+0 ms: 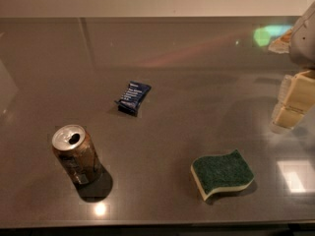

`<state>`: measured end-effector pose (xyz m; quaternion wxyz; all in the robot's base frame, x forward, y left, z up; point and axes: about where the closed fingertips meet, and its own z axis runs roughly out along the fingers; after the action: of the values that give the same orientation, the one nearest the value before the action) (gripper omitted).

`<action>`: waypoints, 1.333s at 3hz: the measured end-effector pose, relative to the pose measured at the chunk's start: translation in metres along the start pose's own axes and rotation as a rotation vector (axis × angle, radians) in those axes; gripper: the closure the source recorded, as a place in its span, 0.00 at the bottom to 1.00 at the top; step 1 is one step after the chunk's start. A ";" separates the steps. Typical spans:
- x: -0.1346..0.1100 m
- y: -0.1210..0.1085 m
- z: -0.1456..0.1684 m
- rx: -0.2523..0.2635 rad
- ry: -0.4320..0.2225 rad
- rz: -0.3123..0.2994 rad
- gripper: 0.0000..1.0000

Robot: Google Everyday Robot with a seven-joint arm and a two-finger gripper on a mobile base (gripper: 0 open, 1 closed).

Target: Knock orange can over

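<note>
The orange can (77,155) stands upright on the grey table (197,82) at the front left. Its body is orange-brown with pale markings, and its silver top with the opening faces up. My gripper (291,104) is at the far right edge of the view, well above the table. It is far from the can, with the green sponge (222,172) lying between them nearer the front. The gripper holds nothing that I can see.
A small dark blue snack packet (133,97) lies in the middle of the table, behind and to the right of the can. The table's front edge runs along the bottom of the view. A pale wall stands behind the far edge.
</note>
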<state>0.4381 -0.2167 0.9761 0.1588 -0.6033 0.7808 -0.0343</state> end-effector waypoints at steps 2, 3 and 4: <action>-0.015 0.001 0.003 -0.024 -0.074 -0.017 0.00; -0.039 0.012 0.018 -0.082 -0.196 -0.045 0.00; -0.071 0.035 0.031 -0.137 -0.335 -0.100 0.00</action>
<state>0.4300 -0.1349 0.9523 0.2432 -0.6481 0.7128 0.1123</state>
